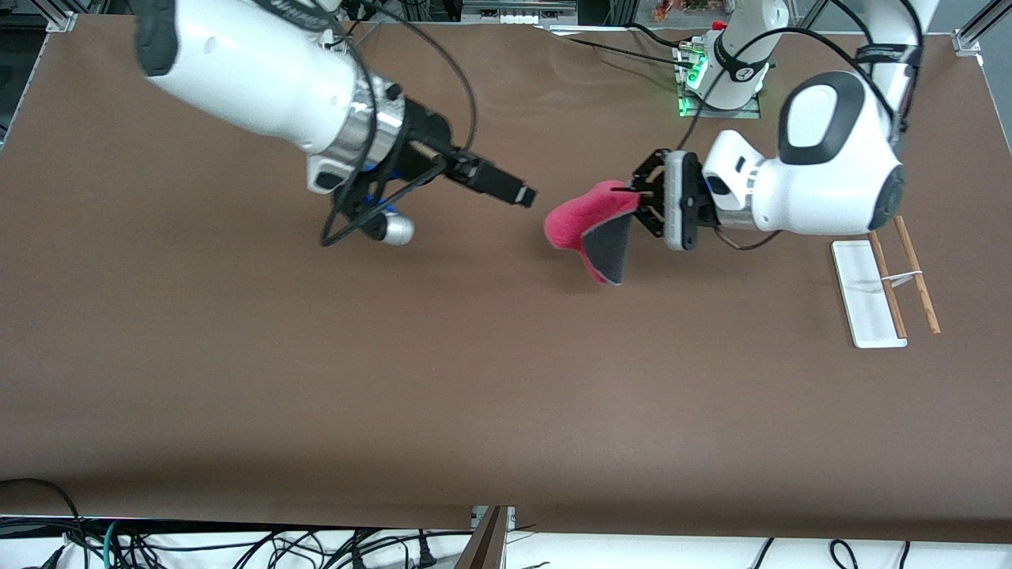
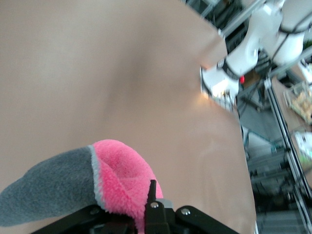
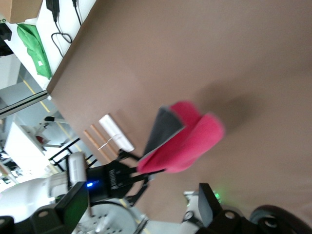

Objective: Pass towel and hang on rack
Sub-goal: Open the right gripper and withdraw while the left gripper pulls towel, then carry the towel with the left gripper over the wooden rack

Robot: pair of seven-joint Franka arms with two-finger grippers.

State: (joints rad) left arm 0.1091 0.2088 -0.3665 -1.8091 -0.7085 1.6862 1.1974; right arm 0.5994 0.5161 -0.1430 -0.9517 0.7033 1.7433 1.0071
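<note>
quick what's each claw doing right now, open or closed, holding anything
Left claw: closed on the towel, held above the table.
Right claw: open, empty, beside the towel.

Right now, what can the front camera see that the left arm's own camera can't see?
Only the front view shows the rack standing at the left arm's end of the table, and the right gripper, open and holding nothing, up over the table. Only the left wrist view shows, close up, the left gripper's fingers pinching into the fluffy pink side. Both views show the towel, pink on one side and grey on the other, held up by the shut left gripper.
</note>
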